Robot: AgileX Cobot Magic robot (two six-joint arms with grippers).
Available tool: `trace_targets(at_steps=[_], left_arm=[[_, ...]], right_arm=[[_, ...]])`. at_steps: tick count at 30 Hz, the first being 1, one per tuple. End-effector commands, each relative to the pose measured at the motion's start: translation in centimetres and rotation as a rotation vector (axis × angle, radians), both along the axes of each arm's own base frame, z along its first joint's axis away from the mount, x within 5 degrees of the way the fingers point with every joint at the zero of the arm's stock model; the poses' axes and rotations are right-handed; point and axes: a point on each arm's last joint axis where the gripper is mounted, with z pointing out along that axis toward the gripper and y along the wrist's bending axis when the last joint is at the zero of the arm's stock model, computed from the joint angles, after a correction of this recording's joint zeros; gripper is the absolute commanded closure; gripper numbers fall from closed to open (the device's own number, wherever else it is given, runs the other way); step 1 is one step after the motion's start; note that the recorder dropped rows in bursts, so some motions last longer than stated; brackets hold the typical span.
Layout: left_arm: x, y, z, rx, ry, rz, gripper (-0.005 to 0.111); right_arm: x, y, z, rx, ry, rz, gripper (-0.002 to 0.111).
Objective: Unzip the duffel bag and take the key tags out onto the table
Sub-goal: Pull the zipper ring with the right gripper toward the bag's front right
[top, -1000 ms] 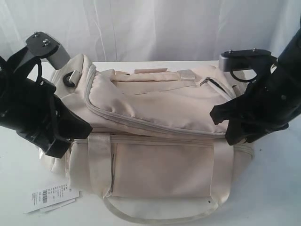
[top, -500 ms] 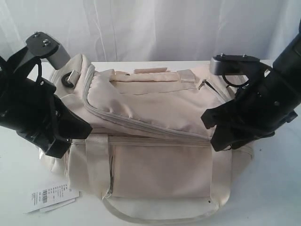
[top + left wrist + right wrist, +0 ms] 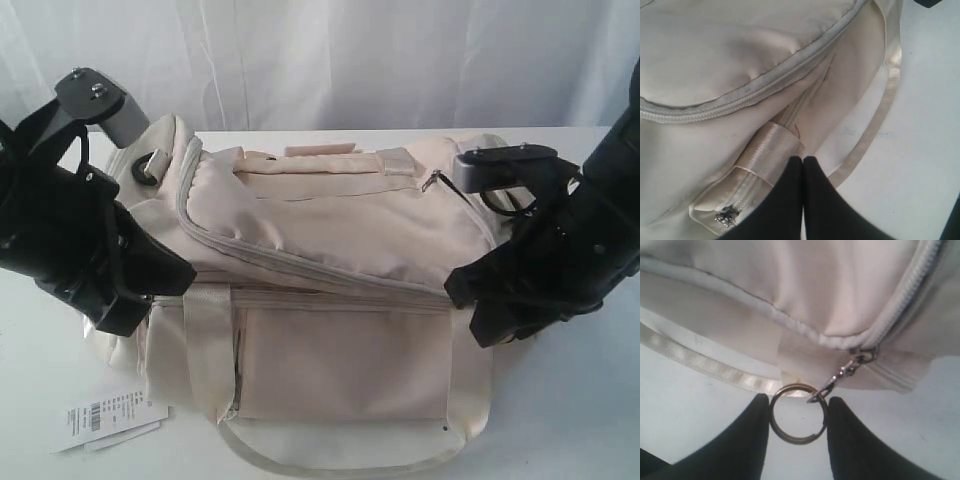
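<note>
While the duffel bag (image 3: pixel 340 230) is lying on the white table (image 3: pixel 580 420), the right gripper (image 3: pixel 797 400) is pinching the metal ring (image 3: pixel 799 440) of its zipper pull (image 3: pixel 845 371) between half-spread fingers (image 3: pixel 745 440) (both touching it); the left gripper (image 3: pixel 802 162) is sitting fully closed against a webbing tab (image 3: pixel 767 152).

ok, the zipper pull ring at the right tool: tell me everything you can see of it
The pull ring is a round split ring of thin, dull silvery metal, seen flat-on with the white table showing through it. A small metal clasp links its upper edge to the zipper slider at the end of the duffel bag's curved zipper. It sits between the right tool's two black fingers, which appear to press on its opposite sides, just off the bag's edge.
</note>
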Motion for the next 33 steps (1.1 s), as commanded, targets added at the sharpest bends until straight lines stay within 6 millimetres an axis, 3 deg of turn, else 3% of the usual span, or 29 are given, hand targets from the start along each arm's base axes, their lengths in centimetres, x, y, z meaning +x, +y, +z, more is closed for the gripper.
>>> trace_targets(at_steps=[1,12,22,33], left_arm=[[-0.2,-0.2,0.1,-0.012,0.021,-0.012,0.107],[-0.2,-0.2,0.2,-0.017,0.025,-0.012,0.107],[-0.3,-0.2,0.2,-0.019,0.027,-0.012,0.107],[-0.3,-0.2,0.2,-0.019,0.027,-0.012,0.107]], right_arm=[[-0.3,0.1,0.1,0.021,0.016,-0.011,0.108],[-0.8,0.8,0.4,0.106,0.065,0.010,0.108],[-2.1,1.1,-1.4,0.173,0.145,0.043,0.108],[-1.7,2.4,-0.6,0.347,0.102,0.037,0.108]])
